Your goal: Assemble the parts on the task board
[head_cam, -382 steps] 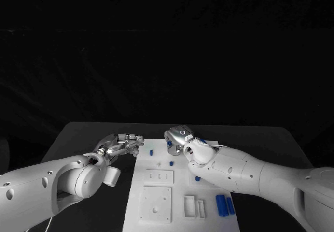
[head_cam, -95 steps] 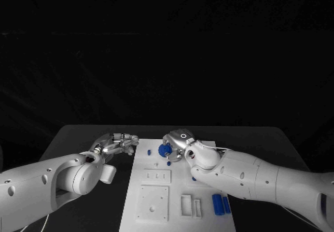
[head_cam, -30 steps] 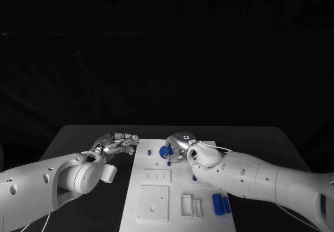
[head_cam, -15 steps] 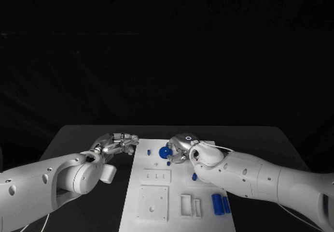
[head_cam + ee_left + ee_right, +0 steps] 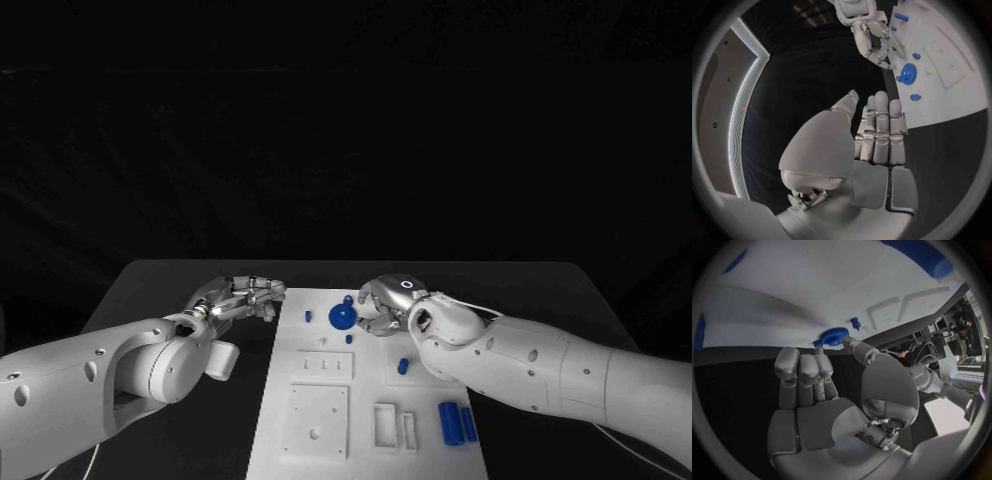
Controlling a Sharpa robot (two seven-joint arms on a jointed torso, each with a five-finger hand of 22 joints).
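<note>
Round blue toothed gear flat on white task board, just beside right hand, fingers apart, empty; left hand farther, empty, fingers straight.

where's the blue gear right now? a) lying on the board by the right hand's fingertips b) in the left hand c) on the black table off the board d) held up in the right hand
a: the gear lies flat on the board, the right hand beside it with fingers apart, the left hand off over the table.
</note>
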